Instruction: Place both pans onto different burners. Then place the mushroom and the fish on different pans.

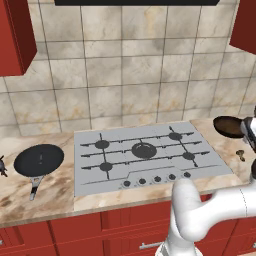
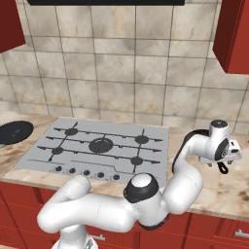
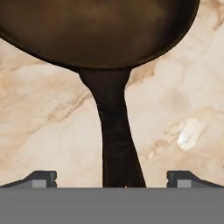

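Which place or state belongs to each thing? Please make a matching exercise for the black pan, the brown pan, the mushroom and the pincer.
Things:
1. black pan
2. brown pan
3. mushroom
4. pincer

Places or states:
A. open, its tips on either side of a dark handle
B. on the counter left of the cooktop
C. on the counter right of the cooktop, handle toward the hand
D. small lump near the counter's right front

Pairs: 1-B, 2-C, 3-D, 4-A

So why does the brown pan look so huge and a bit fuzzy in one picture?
In the hand view the camera sits very close above the brown pan, so the bowl is cut off at the top and its rim looks soft. In the left base view it is small and sharper on the counter, right of the cooktop.
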You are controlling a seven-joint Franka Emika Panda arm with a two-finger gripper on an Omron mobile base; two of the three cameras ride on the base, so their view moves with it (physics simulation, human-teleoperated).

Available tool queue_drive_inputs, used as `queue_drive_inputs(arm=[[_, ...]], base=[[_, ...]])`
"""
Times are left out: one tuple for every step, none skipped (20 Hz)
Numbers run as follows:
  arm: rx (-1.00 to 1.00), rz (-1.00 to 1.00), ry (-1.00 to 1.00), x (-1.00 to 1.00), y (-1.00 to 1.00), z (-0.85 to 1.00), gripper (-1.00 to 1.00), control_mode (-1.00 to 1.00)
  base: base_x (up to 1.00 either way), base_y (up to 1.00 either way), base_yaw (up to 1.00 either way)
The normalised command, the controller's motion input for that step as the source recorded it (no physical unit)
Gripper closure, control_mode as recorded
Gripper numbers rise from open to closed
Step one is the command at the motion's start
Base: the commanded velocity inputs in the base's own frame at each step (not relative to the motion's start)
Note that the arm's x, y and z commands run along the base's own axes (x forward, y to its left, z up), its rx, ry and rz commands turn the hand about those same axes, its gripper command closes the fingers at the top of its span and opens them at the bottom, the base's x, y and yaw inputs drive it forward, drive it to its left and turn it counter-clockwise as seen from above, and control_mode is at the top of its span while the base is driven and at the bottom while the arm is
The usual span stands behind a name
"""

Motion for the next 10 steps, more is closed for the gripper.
queue_drive_inputs(arm=[[0.01, 0.00, 0.01, 0.26, -0.13, -0.15, -1.00, -1.00], [0.01, 0.00, 0.02, 0.24, -0.11, -0.14, -1.00, -1.00], [0.01, 0.00, 0.02, 0.22, -0.11, -0.15, -1.00, -1.00], [0.01, 0.00, 0.02, 0.21, -0.13, -0.16, -1.00, -1.00], [0.01, 0.00, 0.03, 0.20, -0.12, -0.17, -1.00, -1.00], [0.01, 0.00, 0.03, 0.18, -0.14, -0.18, -1.00, -1.00], [0.02, 0.00, 0.04, 0.16, -0.14, -0.18, -1.00, -1.00], [0.01, 0.00, 0.04, 0.19, -0.12, -0.21, -1.00, -1.00], [0.01, 0.00, 0.04, 0.19, -0.11, -0.20, -1.00, -1.00], [0.01, 0.00, 0.04, 0.19, -0.12, -0.17, -1.00, -1.00]], base=[[0.00, 0.00, 0.00], [0.00, 0.00, 0.00], [0.00, 0.00, 0.00], [0.00, 0.00, 0.00], [0.00, 0.00, 0.00], [0.00, 0.00, 0.00], [0.00, 0.00, 0.00], [0.00, 0.00, 0.00], [0.00, 0.00, 0.00], [0.00, 0.00, 0.00]])
